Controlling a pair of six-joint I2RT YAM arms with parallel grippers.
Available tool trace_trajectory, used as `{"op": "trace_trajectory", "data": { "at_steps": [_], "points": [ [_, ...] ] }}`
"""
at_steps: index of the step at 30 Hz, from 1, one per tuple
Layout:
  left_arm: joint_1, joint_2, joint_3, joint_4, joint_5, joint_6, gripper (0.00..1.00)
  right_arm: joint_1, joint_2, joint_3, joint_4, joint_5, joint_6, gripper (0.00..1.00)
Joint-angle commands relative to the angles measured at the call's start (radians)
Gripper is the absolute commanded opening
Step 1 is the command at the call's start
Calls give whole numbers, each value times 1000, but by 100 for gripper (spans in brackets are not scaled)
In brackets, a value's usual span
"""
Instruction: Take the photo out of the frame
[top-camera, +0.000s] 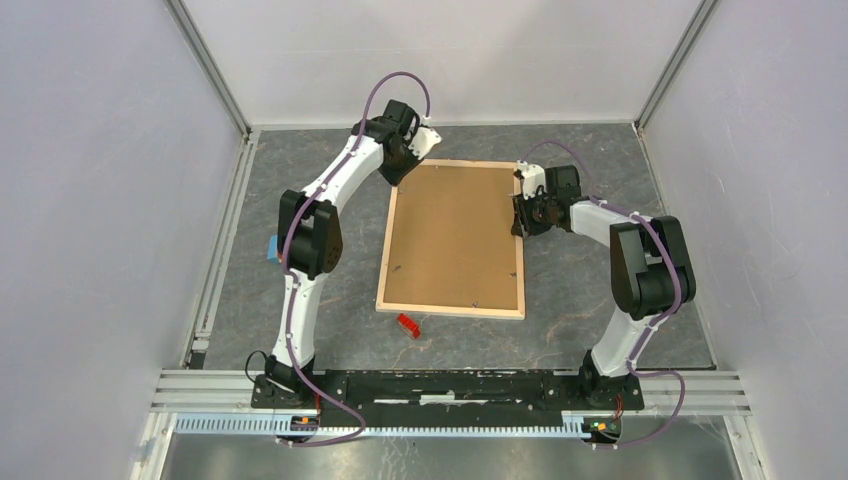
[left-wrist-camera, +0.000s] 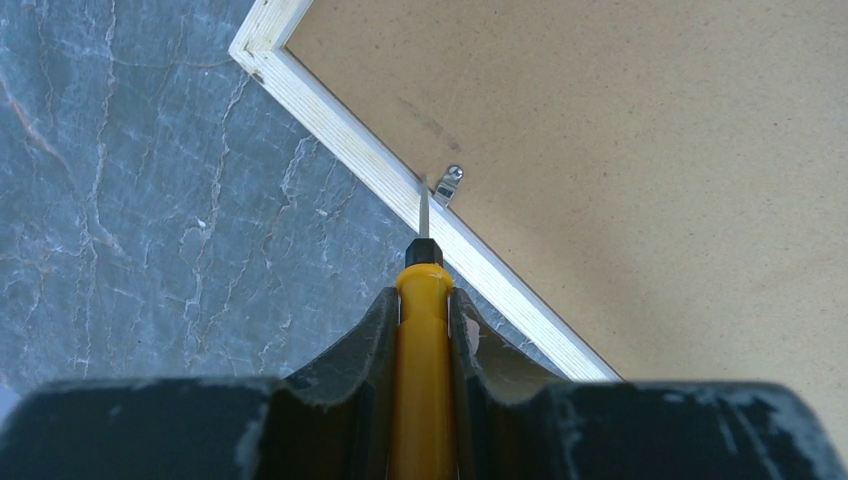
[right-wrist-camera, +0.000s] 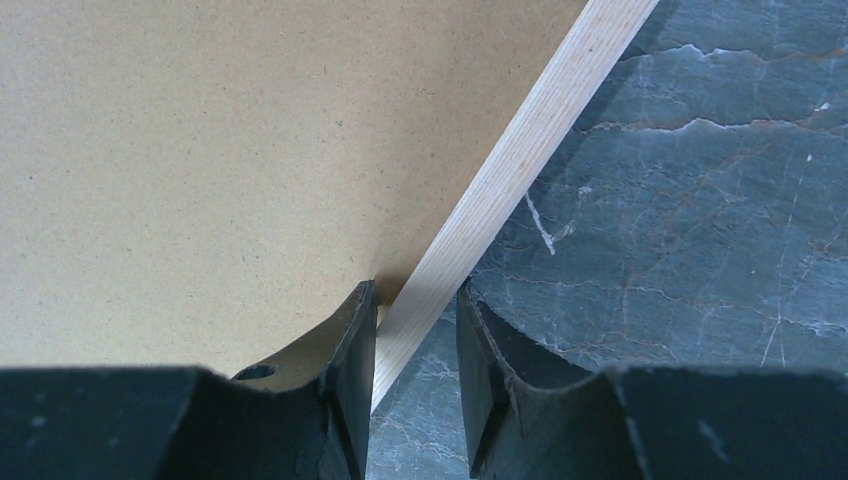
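the left gripper (left-wrist-camera: 424, 300) is clamped on a yellow-handled screwdriver (left-wrist-camera: 423, 335), one dark finger pressed to each side of the handle. the thin metal shaft reaches up to a small metal tab (left-wrist-camera: 449, 182) on the frame (left-wrist-camera: 350, 140), whose pale wood edge runs diagonally from a corner at upper left. the brown backing board (left-wrist-camera: 640, 170) fills the right side, and the grey marbled table (left-wrist-camera: 130, 200) the left.

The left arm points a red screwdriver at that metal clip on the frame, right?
No: the screwdriver in the left fingers is yellow, not red, as the left wrist view shows. Its tip is by the metal clip on the frame.
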Motion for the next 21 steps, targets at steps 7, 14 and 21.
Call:
{"op": "trace_trajectory", "data": {
  "at_steps": [7, 14, 21],
  "points": [
    [-30, -26, -25, -4, -22, 117, 2, 24, 36, -36, -72, -44, -13, 37],
    [-53, -31, -45, -43, -27, 128, 2, 24, 42, -32, -70, -43, -6, 37],
    [-70, -51, -46, -96, 0, 111, 2, 24, 45, -31, -68, -50, 0, 36]
  ]
}}
